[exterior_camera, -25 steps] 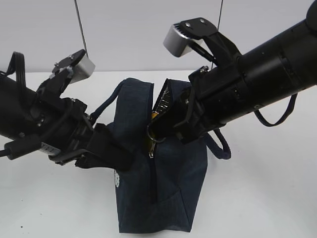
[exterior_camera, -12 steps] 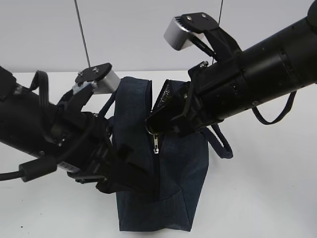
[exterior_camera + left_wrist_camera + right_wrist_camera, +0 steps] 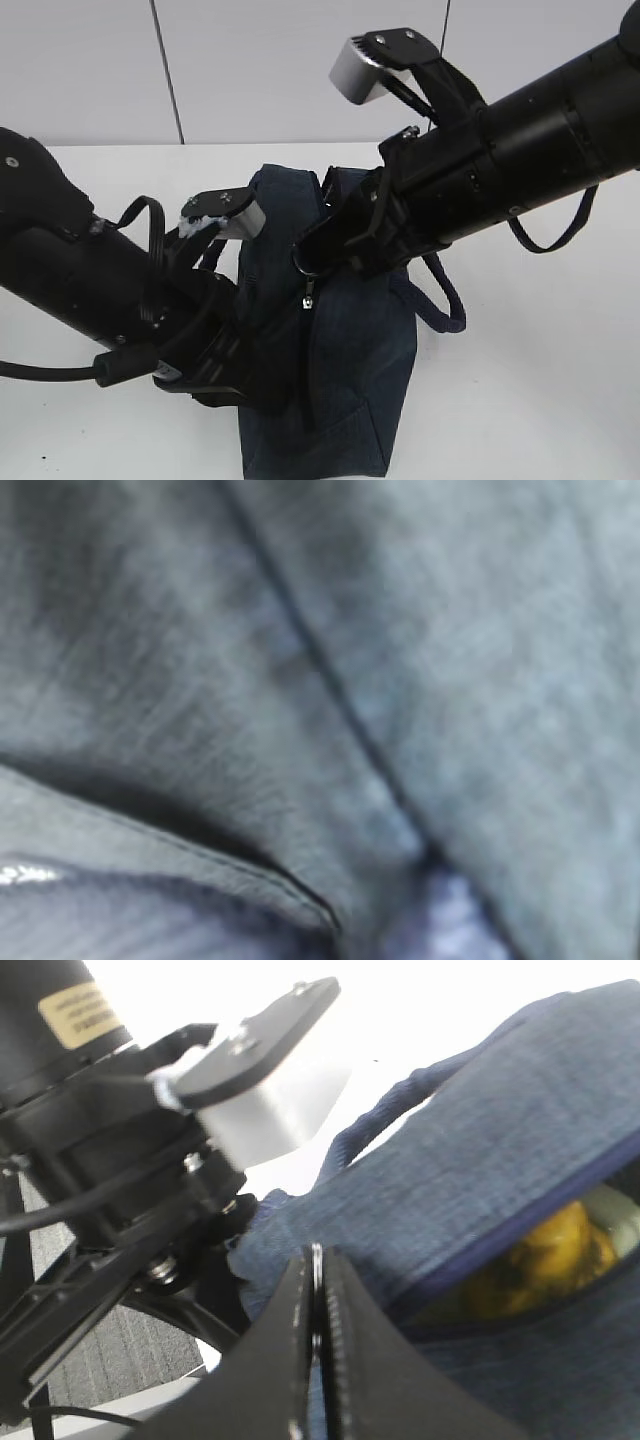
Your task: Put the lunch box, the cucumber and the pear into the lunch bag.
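Lunch bag stands mid-worktop; pear sits inside, seen through the mouth. Right gripper is clamped together at the bag's zipper ring. Left gripper is closed, pinching the bag's left side fabric. Looks like the closing stage; next needs a steady zipper pull.

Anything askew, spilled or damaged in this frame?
Nothing stands out. The lunch bag stands upright on the table, nothing spilled. The pear shows through its open top.
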`<state>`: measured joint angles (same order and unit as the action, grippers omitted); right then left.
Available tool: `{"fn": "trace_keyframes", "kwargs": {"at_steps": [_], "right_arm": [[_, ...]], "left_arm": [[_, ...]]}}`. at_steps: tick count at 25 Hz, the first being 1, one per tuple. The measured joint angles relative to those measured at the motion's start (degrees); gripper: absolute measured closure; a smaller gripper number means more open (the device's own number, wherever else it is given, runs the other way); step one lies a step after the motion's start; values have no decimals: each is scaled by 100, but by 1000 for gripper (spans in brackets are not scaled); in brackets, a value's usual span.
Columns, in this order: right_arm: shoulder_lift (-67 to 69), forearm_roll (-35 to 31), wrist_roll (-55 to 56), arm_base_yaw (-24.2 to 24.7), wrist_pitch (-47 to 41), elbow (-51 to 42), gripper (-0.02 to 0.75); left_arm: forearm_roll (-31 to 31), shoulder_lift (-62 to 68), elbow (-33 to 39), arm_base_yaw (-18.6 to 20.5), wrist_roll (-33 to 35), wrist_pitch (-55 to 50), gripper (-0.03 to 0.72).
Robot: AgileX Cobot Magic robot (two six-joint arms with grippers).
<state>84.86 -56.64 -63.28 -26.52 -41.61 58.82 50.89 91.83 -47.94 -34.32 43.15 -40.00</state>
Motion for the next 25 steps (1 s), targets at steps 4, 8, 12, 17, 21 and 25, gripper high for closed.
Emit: {"fn": "trace_keyframes", "kwargs": {"at_steps": [4,8,12,17,21,25], "right_arm": [[0,0,0,0,100,38,732],[0,23,-13,0,248,126,732],[0,12,-17,75,479,163,732],[87,-42,-17,327,544,215,732],[358,-82,-42,631,464,484,732],[745,-82,-104,754,443,946,732]], "left_arm": [[-311,0,-25,0,0,0,690],[-700,-5,-48,-5,-110,-30,691],[-1156,-5,-55,-11,-390,-84,692],[-1451,-5,-98,-16,-522,-115,693],[-1541,-22,-103,-20,-559,-127,693],[-1635,-55,-103,-20,-566,-178,693]]}}
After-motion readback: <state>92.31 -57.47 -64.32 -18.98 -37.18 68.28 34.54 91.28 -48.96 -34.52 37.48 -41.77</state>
